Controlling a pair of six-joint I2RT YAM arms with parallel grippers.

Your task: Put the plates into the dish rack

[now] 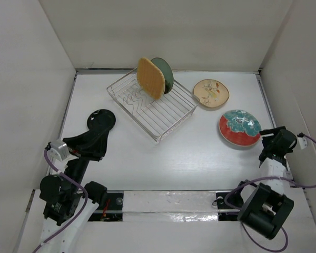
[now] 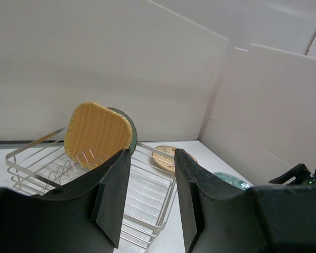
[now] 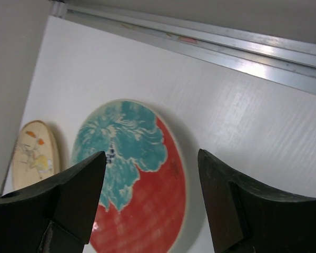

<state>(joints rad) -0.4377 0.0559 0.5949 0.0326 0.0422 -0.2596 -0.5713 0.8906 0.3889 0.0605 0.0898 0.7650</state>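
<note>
Leaning upright in the rack [image 1: 163, 118], tan plate [image 1: 150, 78] and green plate [image 1: 166, 74], left jaws parted, empty, near black plate [image 1: 102, 118], right jaws parted, empty, beside red plate [image 1: 238, 129].

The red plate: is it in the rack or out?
Out. The red plate lies flat on the table, right of the rack and apart from it.

dish rack [image 1: 158, 113] silver wire, far-middle, angled | tan plate [image 1: 150, 79] + green plate [image 1: 165, 73] upright in its far end | beige floral plate [image 1: 210, 93], red-teal plate [image 1: 239, 128] flat by right edge | black plate [image 1: 102, 119] near left edge, I think
</note>
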